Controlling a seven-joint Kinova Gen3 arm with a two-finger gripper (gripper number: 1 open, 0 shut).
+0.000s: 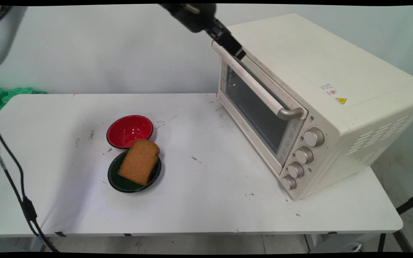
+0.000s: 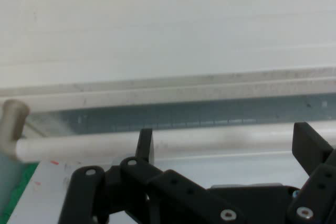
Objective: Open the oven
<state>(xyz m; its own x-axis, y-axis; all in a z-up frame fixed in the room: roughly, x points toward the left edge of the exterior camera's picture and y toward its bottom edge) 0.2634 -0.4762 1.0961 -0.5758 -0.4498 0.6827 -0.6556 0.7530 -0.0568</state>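
While the gripper (image 1: 238, 50) hangs at the far, upper end of the toaster oven's (image 1: 321, 104) door handle (image 1: 255, 86), its two fingers (image 2: 145, 145) stand wide apart with the white bar crossing between them, gripping nothing (contact with the bar cannot be judged). Well apart on the table (image 1: 206, 200), a bread slice (image 1: 139, 161) lies on a dark green plate (image 1: 120, 181), just beside a red bowl (image 1: 129, 130).

Glossy red bowl (image 1: 129, 131), matt cream oven (image 1: 321, 104) with glass door, brushed-metal knobs (image 1: 313, 137).
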